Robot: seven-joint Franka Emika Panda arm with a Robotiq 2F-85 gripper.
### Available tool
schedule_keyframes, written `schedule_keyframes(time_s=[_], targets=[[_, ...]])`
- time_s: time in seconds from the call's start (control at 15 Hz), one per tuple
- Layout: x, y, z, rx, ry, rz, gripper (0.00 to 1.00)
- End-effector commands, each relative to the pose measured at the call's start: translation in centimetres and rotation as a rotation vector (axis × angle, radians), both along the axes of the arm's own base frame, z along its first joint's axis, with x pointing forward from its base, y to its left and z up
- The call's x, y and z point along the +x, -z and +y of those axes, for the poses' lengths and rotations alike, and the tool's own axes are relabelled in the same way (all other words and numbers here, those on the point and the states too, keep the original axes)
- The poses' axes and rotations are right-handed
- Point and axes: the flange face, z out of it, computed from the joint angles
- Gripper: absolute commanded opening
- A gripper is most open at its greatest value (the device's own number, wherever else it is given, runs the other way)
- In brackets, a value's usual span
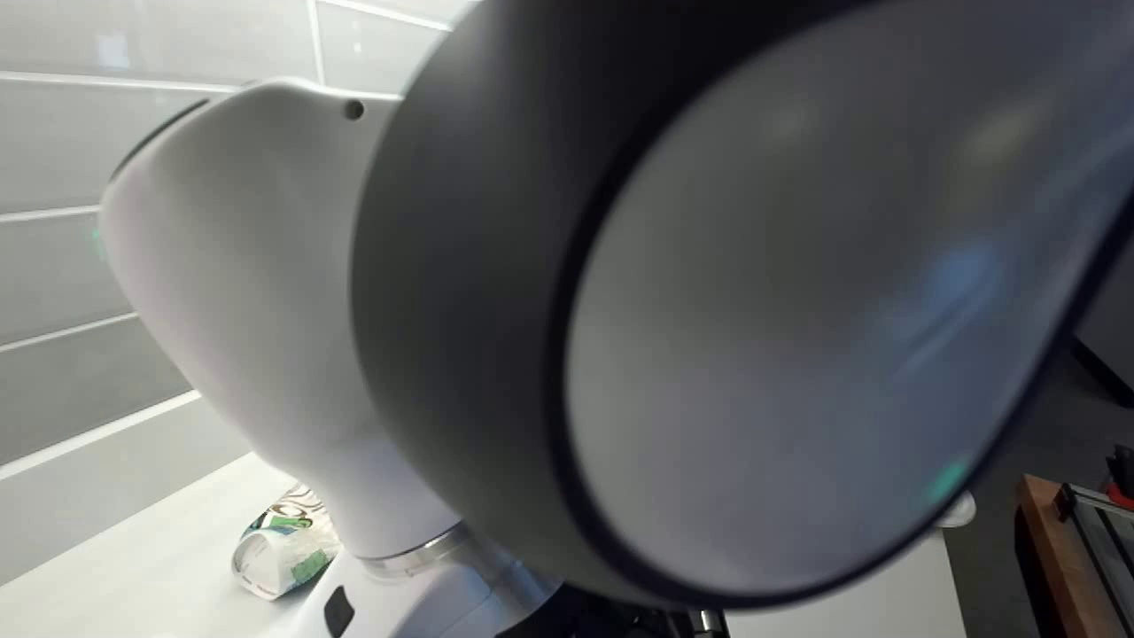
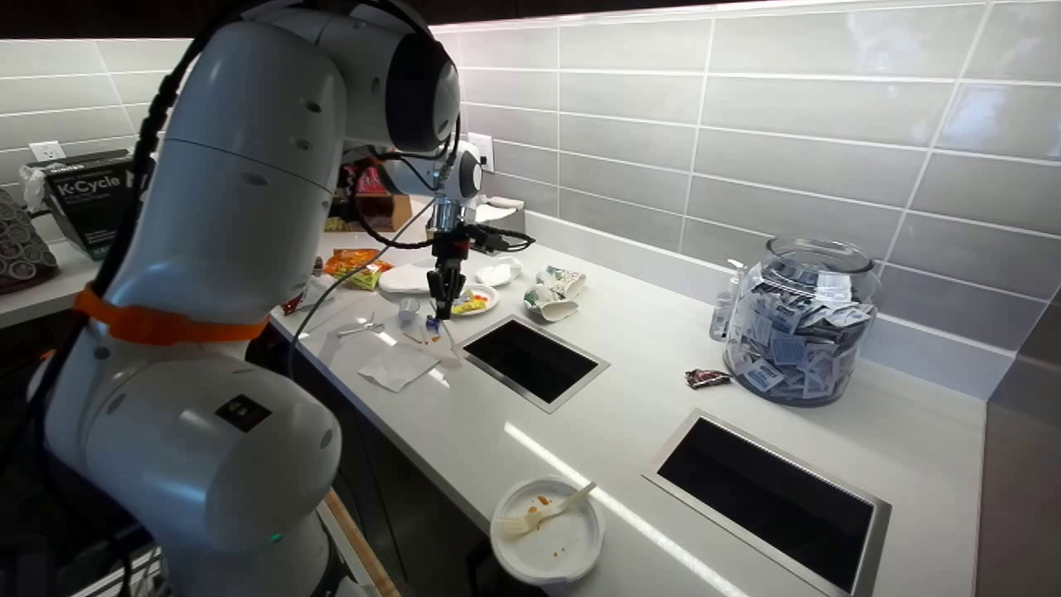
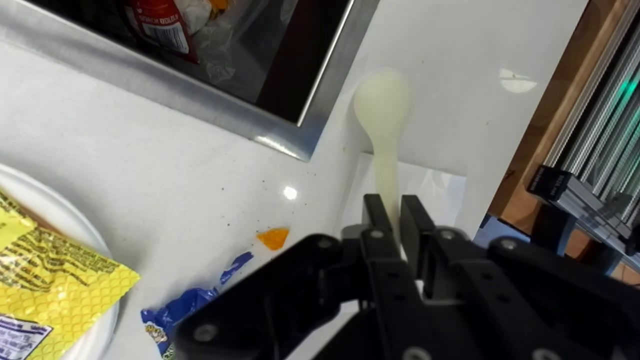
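Note:
My gripper (image 3: 391, 201) is shut on the handle of a pale cream spoon (image 3: 383, 102). The handle runs between both pads, and the bowl points away from the fingers. In an exterior view the spoon (image 2: 453, 344) hangs down below the fingertips, beside a steel-rimmed opening (image 2: 578, 385) in the counter. Inside that opening, red packaging (image 3: 162, 25) and clear plastic show in the wrist view. A white napkin (image 3: 435, 192) lies beneath the spoon. Left of the fingers are an orange chip (image 3: 273, 238) and a blue wrapper (image 3: 187, 306). The arm hides most of an exterior view.
A yellow packet (image 3: 65, 280) rests on a white plate (image 3: 95, 235). Paper cups (image 2: 549, 303) lie by the wall. Farther along are a glass jar (image 2: 800, 332), a soap bottle (image 2: 724, 308), a second opening (image 2: 869, 550) and a plate (image 2: 507, 554) with a fork (image 2: 564, 504).

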Motion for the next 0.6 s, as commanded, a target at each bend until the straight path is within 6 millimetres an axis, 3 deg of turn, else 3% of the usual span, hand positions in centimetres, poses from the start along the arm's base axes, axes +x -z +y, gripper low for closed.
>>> schedule_keyframes(time_s=[0.0,0.27,0.53], targets=[[-0.50,-0.21,-0.51,0.017,-0.013,0.028,0.03],[-0.20,-0.43,-0.75,0.084,-0.006,0.074,0.03],[-0.49,-0.64,-1.41,0.030,0.033,0.073,0.03]])
